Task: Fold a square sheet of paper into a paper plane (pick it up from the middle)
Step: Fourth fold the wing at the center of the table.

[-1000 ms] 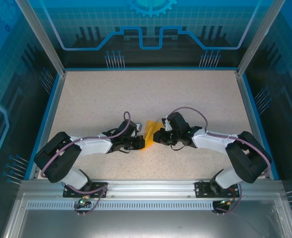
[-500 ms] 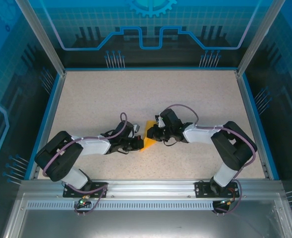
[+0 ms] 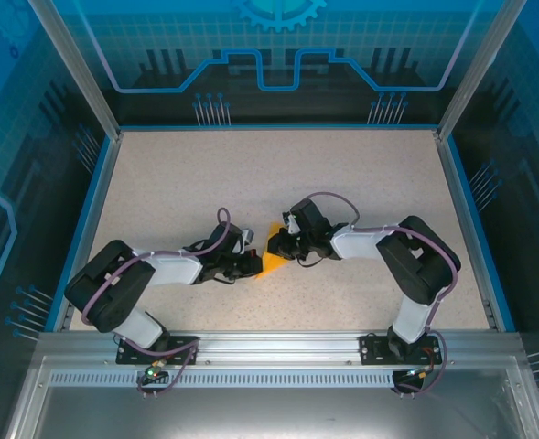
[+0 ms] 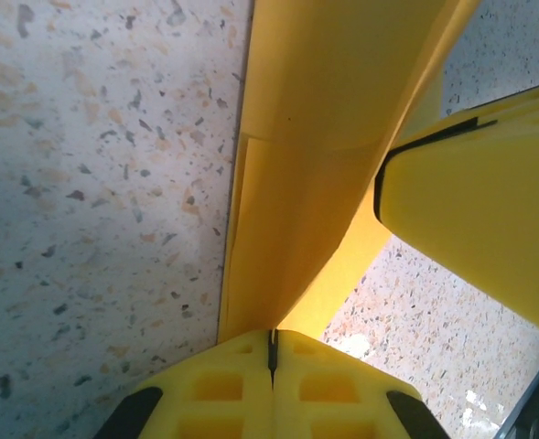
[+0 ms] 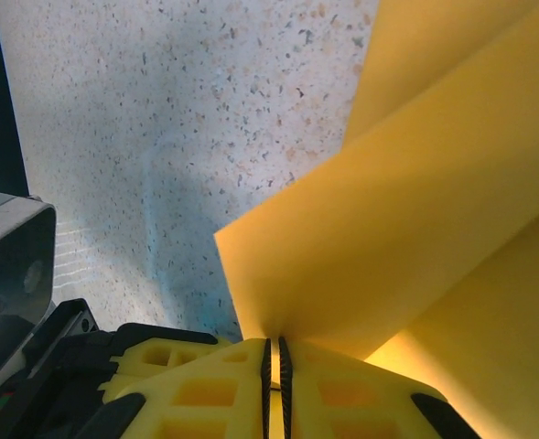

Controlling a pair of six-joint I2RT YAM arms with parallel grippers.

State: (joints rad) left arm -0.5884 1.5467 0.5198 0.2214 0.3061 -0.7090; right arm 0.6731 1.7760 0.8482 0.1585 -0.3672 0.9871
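A folded sheet of thin orange-yellow paper (image 3: 272, 262) sits near the middle of the speckled beige desk (image 3: 177, 183), held between the two arms. From above, its long axis runs roughly from the near side toward the far side, leaning slightly right at the far end. I cannot tell which end is the nose. The left fingers (image 4: 216, 384) are pressed together on one edge of the paper (image 4: 296, 183). The right fingers (image 5: 205, 389) are narrowed onto a folded layer of it (image 5: 388, 229).
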